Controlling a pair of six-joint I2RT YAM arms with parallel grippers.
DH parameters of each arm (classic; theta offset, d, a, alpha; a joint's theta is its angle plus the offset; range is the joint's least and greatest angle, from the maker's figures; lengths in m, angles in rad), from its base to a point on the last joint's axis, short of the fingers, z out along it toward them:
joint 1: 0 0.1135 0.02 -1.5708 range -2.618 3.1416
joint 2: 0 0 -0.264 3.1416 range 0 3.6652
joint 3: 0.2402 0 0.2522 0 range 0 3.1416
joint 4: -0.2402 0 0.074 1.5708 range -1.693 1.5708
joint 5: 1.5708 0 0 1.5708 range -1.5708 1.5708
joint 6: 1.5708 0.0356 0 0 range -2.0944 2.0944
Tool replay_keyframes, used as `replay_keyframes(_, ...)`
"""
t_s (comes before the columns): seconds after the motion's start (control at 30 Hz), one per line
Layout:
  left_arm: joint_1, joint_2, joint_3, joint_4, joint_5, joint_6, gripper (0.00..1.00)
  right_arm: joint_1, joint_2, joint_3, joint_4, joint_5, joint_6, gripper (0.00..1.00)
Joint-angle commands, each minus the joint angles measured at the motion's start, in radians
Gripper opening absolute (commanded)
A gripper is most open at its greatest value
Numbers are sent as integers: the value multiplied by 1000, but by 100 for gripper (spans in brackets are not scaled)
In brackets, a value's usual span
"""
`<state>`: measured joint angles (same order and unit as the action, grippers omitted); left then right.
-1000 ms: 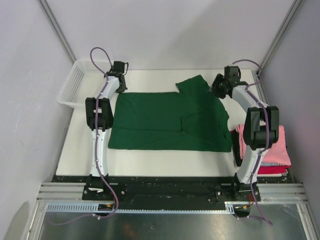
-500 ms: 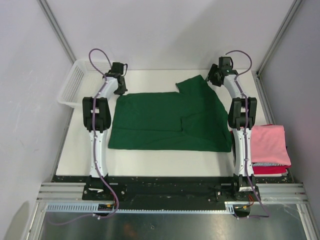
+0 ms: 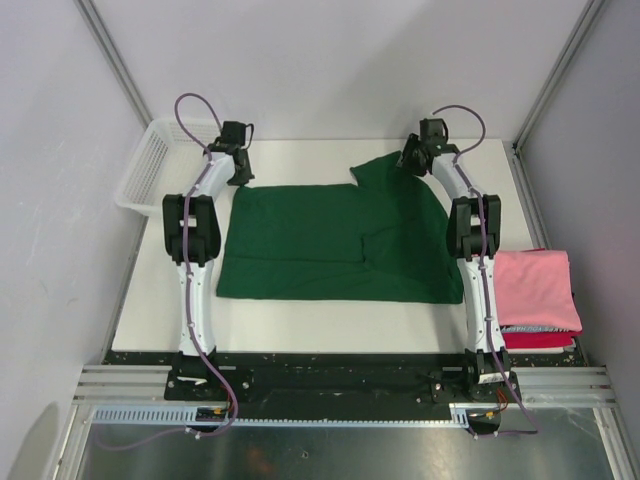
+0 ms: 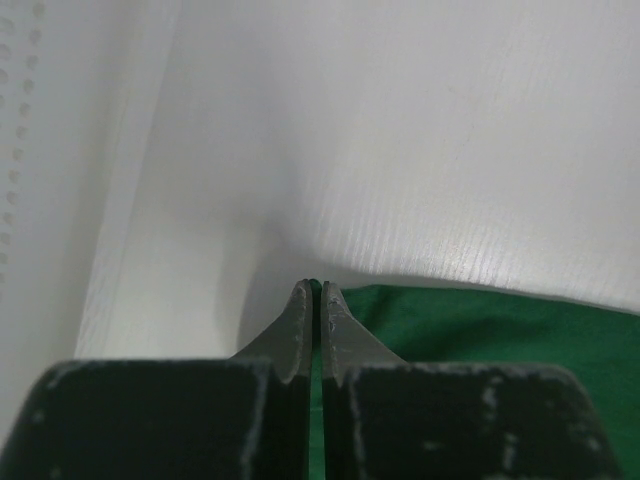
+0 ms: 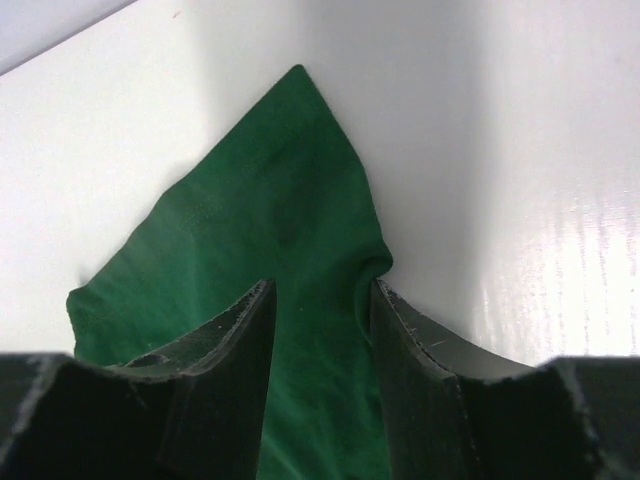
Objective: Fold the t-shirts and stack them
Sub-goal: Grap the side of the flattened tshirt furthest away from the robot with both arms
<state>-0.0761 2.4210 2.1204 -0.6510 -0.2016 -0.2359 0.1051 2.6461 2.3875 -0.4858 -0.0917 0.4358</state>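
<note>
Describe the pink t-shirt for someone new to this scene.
Start at the white table, then go to its right edge, beside the right arm. The pink t-shirt lies there folded into a rectangle on a red t-shirt, unlike the dark green t-shirt spread flat mid-table.

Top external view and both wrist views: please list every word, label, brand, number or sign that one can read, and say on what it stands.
No text can be read in any view. The large plain dark green t-shirt, the folded pink t-shirt, the folded red t-shirt under it, the white plastic mesh basket and the white table show no print, label or number.
</note>
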Motion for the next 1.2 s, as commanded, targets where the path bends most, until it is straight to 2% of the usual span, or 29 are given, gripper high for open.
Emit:
replay_keyframes(0.0, 2, -73, 9, 23, 5, -3, 0, 10, 15, 21, 52, 50, 21, 45)
replay_keyframes(0.17, 2, -74, 14, 28, -7, -4, 0, 11, 12, 20, 64, 89, 37, 34)
replay_keyframes(0.37, 3, -83, 19, 31, -23, -1, 0, 14, -28, 2, 72, 154, 30, 10)
replay_keyframes(0.47, 4, -94, 23, 31, -33, 0, 0, 15, -76, -13, 73, 175, 5, 2)
replay_keyframes(0.73, 5, -146, 17, 37, -50, -11, 0, 5, -239, -108, 57, 166, -48, 0)
replay_keyframes(1.0, 3, -219, -59, 42, -55, -25, 0, 14, -440, -338, 58, 166, -64, 0)
replay_keyframes(1.17, 3, -301, -174, 45, -70, -37, 0, 24, -609, -572, 62, 174, -40, 0)
